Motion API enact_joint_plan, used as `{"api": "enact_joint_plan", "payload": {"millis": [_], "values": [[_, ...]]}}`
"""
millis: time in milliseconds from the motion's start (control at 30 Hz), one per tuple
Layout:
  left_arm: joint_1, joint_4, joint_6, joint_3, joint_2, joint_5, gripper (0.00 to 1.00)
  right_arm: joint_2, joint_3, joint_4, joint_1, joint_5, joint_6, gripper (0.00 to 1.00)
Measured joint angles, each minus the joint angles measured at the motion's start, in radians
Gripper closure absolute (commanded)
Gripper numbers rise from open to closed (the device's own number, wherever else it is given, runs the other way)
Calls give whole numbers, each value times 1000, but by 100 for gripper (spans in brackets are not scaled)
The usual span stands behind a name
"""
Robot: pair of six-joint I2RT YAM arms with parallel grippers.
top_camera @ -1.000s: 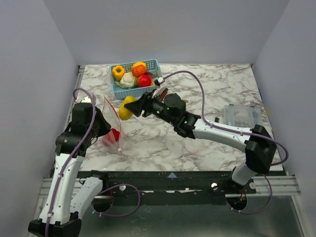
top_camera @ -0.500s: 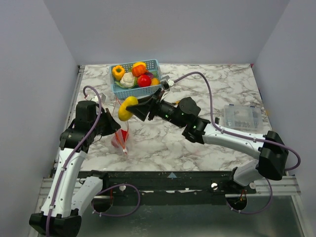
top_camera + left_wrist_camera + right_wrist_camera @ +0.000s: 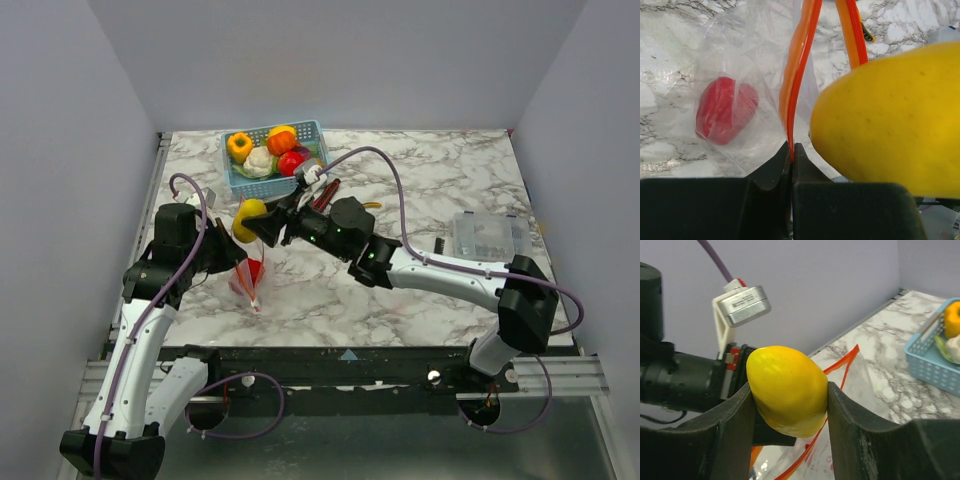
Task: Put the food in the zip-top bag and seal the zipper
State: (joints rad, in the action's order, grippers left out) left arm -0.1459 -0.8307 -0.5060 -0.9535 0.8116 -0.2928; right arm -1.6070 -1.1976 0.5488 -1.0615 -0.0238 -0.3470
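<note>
Left jaws at about 8 o'clock on the surface [image 3: 440, 170], fully closed, pinching one lip of the zipper [image 3: 801, 60] and holding the zip-top bag [image 3: 745, 60] up by its mouth, with its body sagging to the marble. One piece of red food [image 3: 725, 116] is inside the bag, low down. The second orange lip stands apart from the pinched one, so the mouth looks open, though I can't tell how wide. Just past it, toward 10 o'clock, right jaws stand about half open, clamped across the middle of the yellow fruit [image 3: 787, 390], which hangs right at the bag mouth and very close to the left jaws. Step in hand, as I read it: get this fruit in. To do it well, bring the fruit down between the two lips rather than onto the loose one, narrow end first. Keep the left pinch firm so the mouth doesn't fold, and let go only once the fruit's widest part has passed the strip. Risks are shoving the free lip shut or knocking the other arm. Further back at 11 o'clock, the blue basket [image 3: 232, 170] holds more food [image 3: 281, 142], so plenty of the task is left and sealing hasn't started. A clear lidded box [image 3: 488, 235] sits at 3 o'clock, untouched.
</note>
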Motion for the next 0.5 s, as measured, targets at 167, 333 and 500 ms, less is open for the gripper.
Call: {"api": "enact_joint_plan", "payload": {"millis": [167,333,500], "values": [[0,-1,0,0,-2,1,100,-43,-71,-70,-32,142,80,85],[0,-2,0,0,-15,6,100,-74,-123,-107,-68,275,146,72],[0,-2,-4,0,-21,22,100,-118,-162,-117,-91,352,200,46]]}}
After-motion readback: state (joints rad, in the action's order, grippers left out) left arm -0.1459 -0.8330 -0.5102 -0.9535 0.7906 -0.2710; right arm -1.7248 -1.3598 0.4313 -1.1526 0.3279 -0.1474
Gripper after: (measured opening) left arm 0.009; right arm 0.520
